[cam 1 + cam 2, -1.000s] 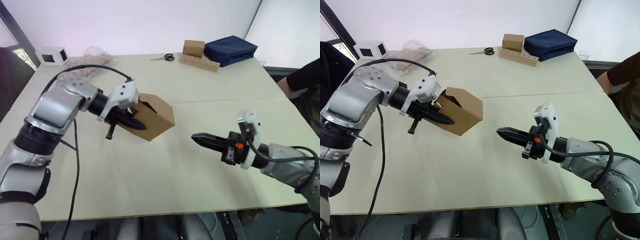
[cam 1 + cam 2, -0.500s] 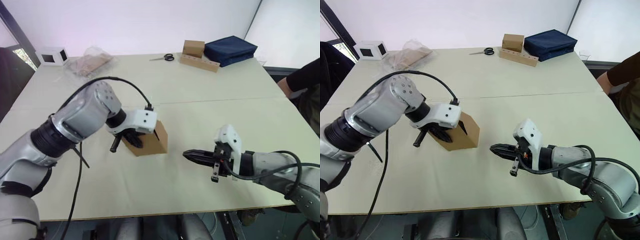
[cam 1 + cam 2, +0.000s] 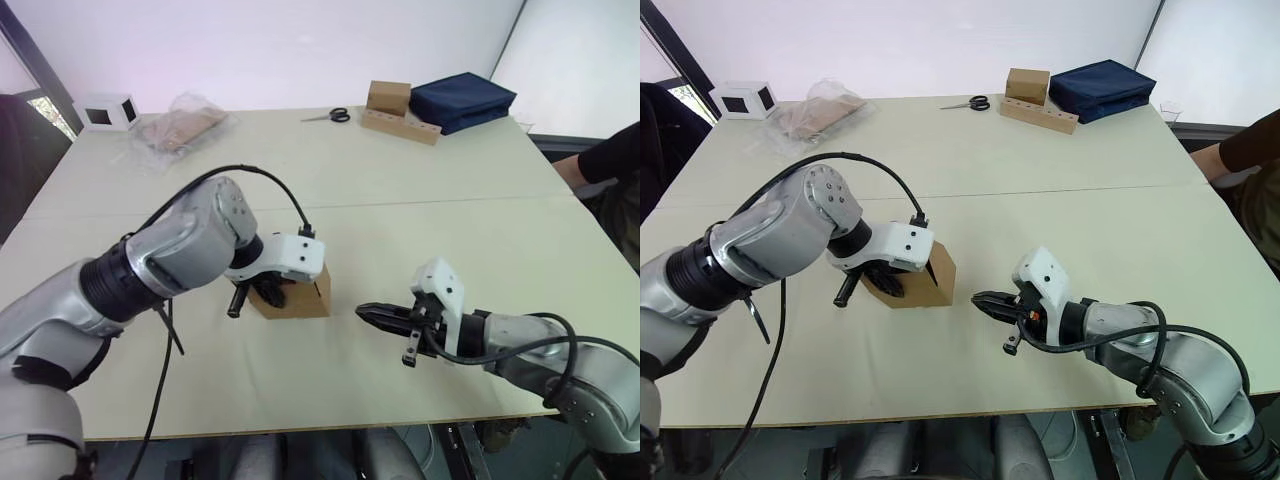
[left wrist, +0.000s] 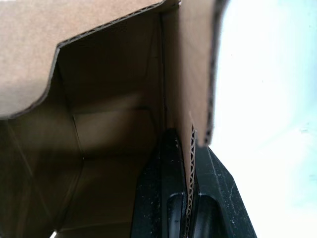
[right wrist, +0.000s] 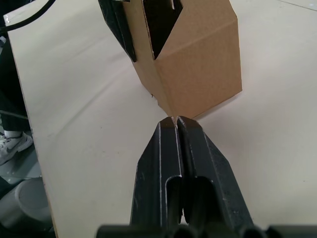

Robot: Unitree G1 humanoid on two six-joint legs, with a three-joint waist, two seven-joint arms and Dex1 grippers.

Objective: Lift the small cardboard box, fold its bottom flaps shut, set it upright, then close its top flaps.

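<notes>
The small cardboard box (image 3: 296, 293) had come down to sit upright at the middle of the tabletop (image 3: 400, 180). The left gripper (image 4: 188, 198) pinched its wall; the right gripper (image 5: 177, 124) had moved closer, jaws together. Top flaps came next.

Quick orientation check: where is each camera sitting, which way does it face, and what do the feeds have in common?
Left and right eye views: head stereo pair, looking forward and down over the table; both arms show.
Left wrist view: along the left gripper, shut on a wall of the small cardboard box, looking into its inside.
Right wrist view: along the right gripper, shut, pointing at the box's lower corner.
Shared: all four views show the box, standing on the table.
</notes>
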